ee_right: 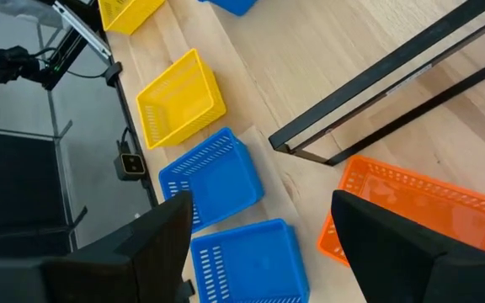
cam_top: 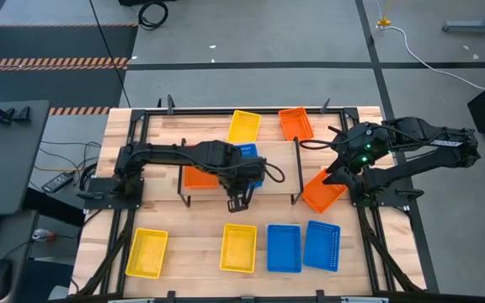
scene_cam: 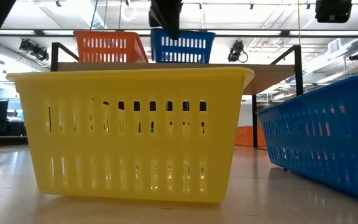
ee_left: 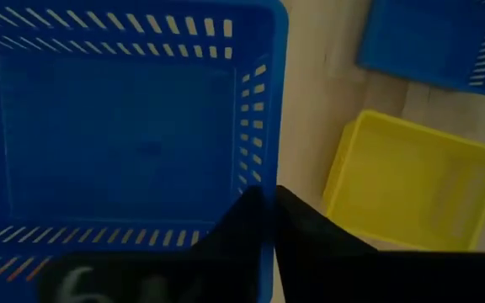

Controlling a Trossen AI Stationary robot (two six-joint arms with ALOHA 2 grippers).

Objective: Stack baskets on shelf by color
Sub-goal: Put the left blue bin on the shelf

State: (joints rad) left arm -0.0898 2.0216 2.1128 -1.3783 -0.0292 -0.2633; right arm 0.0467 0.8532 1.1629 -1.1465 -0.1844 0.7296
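Note:
My left gripper reaches over the light-wood shelf and is shut on a blue basket that stands on the shelf top beside an orange basket. In the low view both the orange basket and the blue basket rest by their bottoms on the shelf board, with the left gripper above. My right gripper is open and hovers by the shelf's right end, over a tilted orange basket on the table; the orange basket shows past the fingers. My left gripper pinches the blue basket's side wall close to a corner, one finger inside the basket and one outside, coming from above and pointing down. The basket sits level with its bottom on the shelf top.
A yellow basket and an orange basket lie behind the shelf. Along the near edge sit two yellow baskets and two blue baskets. Bare wood shows between shelf and near row.

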